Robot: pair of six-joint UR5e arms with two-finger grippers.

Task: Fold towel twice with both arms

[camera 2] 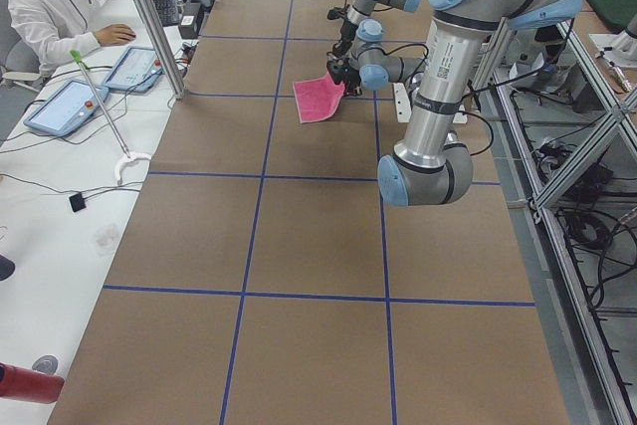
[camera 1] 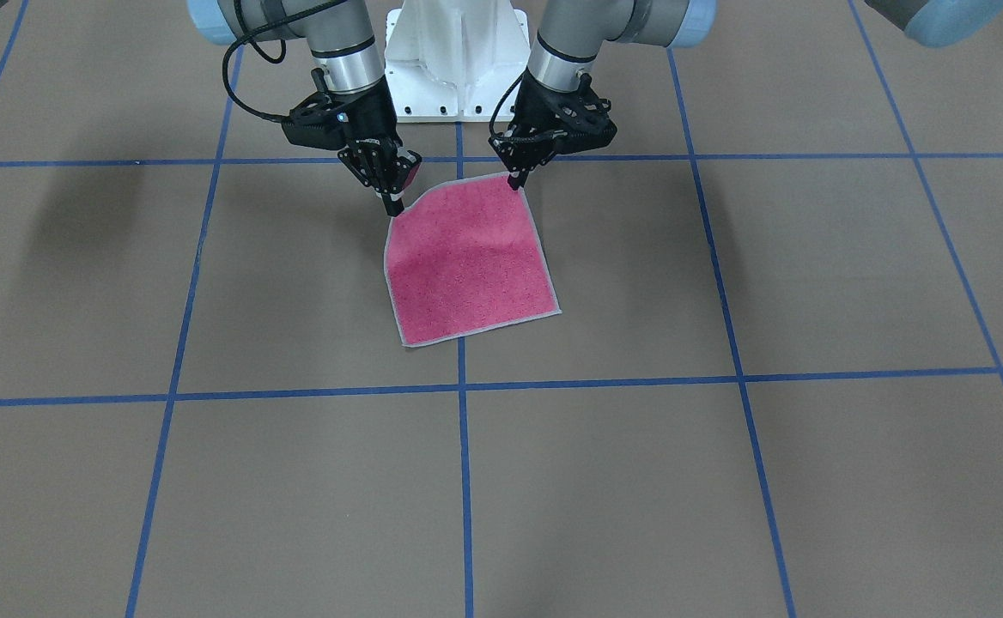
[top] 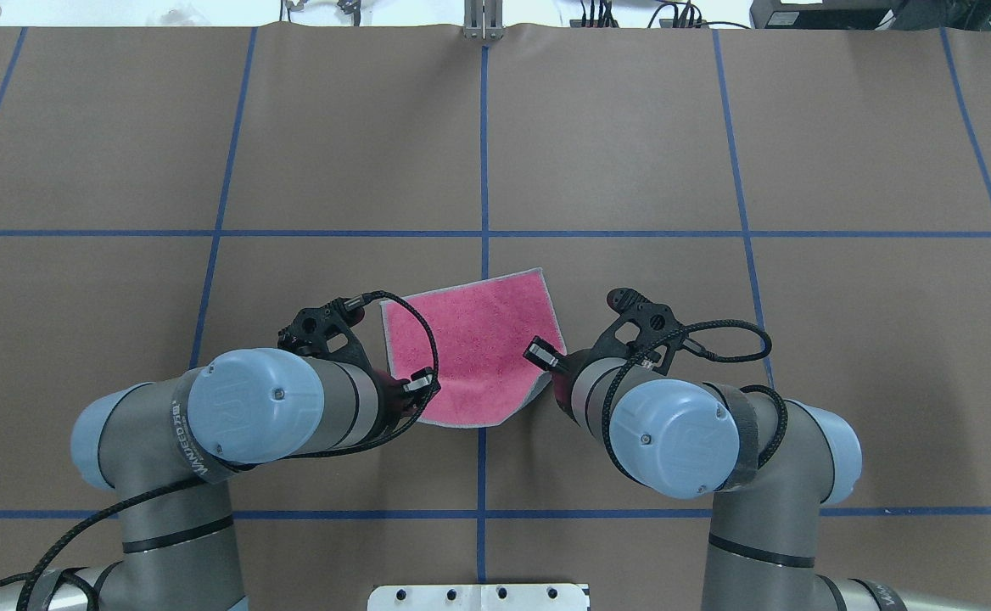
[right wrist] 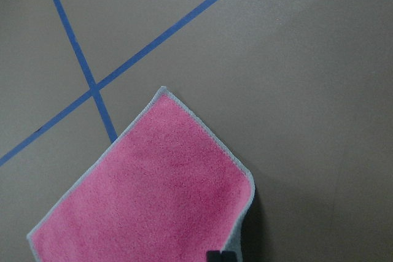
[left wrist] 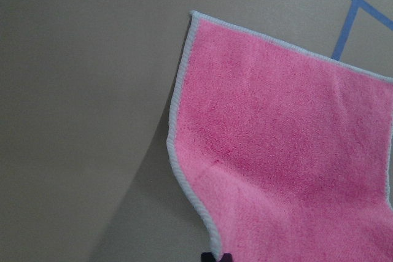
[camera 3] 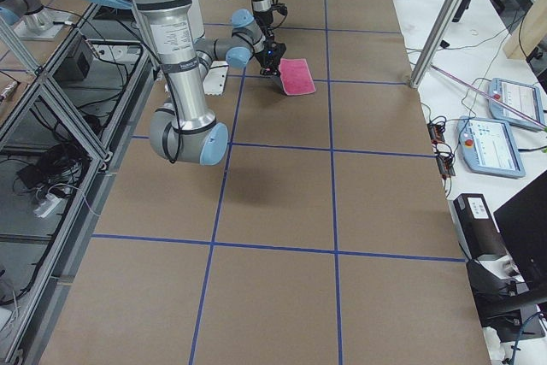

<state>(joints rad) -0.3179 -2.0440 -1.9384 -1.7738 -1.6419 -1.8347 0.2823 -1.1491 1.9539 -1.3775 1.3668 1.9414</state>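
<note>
The towel [camera 1: 467, 257] lies pink face up at the middle of the table [camera 1: 725, 481], just in front of the robot's base. Nearest the robot, the left gripper [camera 1: 516, 182] and the right gripper [camera 1: 392, 204] each pinch one corner, jaws closed on the hem, and hold that edge a little off the table. Further out the cloth sags, and its far edge rests flat across the blue tape line [camera 1: 465, 446]. Both pinches look shallow, so a corner may slip free. If the arms travel unevenly, the fold would skew.
</note>
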